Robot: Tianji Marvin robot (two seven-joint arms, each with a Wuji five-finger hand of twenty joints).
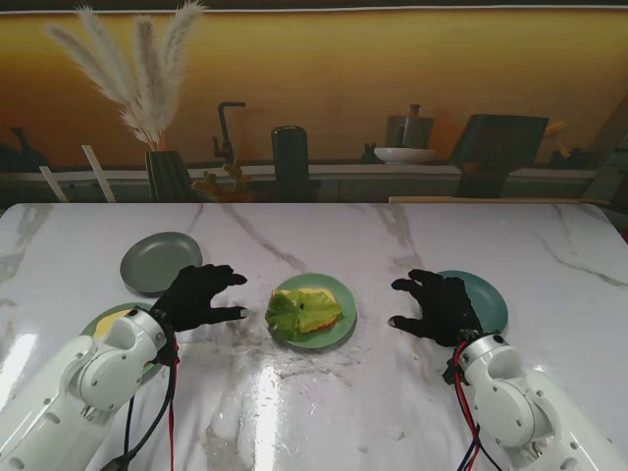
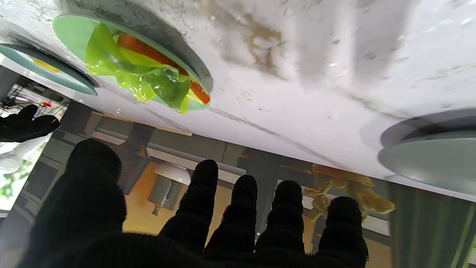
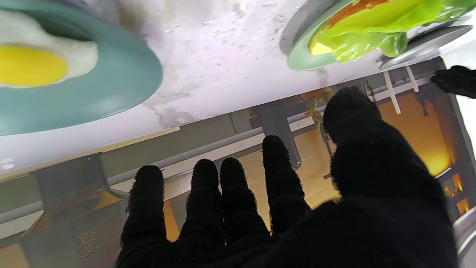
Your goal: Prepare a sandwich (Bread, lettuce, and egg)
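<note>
Sandwich: you have the bread (image 1: pixel 316 306) on the light green plate (image 1: pixel 339 331) at the middle of the marble table (image 1: pixel 324 392), with the lettuce (image 1: pixel 289 312) lying over most of it and hanging past the crust toward the plate's rim.
Egg: you will find the fried egg (image 3: pixel 33 61) on the teal plate (image 1: pixel 489 299) to the right; in the stand's view your right hand covers most of that plate, and the right wrist view shows the yolk and white, the left wrist view the yolk too.
Writing: you have no label, brand or lettering to read on any plate, on the food or on the table.
Left hand: your left hand (image 1: pixel 199 296) is empty with its fingers spread, palm toward the table, just left of the light green plate and not touching it.
Right hand: your right hand (image 1: pixel 439 305) is empty too, fingers spread, over the near left part of the teal plate.
Other plates: a grey plate (image 1: pixel 157 263) sits farther from you than the left hand; a green plate (image 1: pixel 108 319) with something yellow on it lies mostly hidden under your left forearm.
Open room: you have bare marble between the centre plate and each hand, a wide bare strip nearer to you, and more beyond the plates up to the far edge.
Edges: the table's far edge runs along a counter with a vase of pampas grass (image 1: pixel 147 78).
</note>
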